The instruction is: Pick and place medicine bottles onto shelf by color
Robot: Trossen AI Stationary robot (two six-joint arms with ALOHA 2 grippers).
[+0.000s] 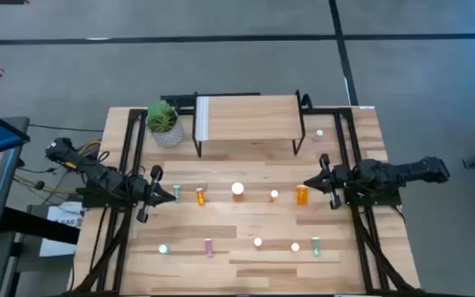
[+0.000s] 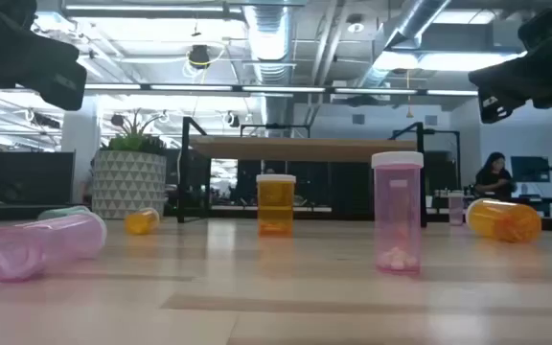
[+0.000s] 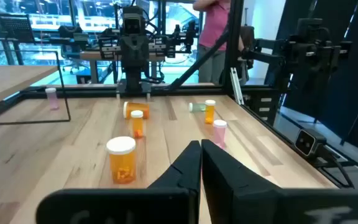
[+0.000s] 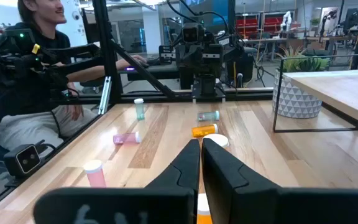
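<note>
The left gripper (image 1: 174, 192) hovered closed and empty at nine o'clock on the table (image 1: 246, 260); the right gripper (image 1: 307, 184), closed too, waited at three. Between them lay the medicine bottles (image 1: 237, 190), more scattered toward six. The shelf (image 1: 250, 117) stood bare at twelve.

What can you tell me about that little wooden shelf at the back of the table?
The shelf is a low platform with a light wood top, a white strip across its left end and thin black metal legs. It stands level at the far middle of the table. Nothing is seen on it; no bottle has reached it yet. A potted plant sits just left of it, and a small pink bottle stands to its right. Neither touches it.
</note>
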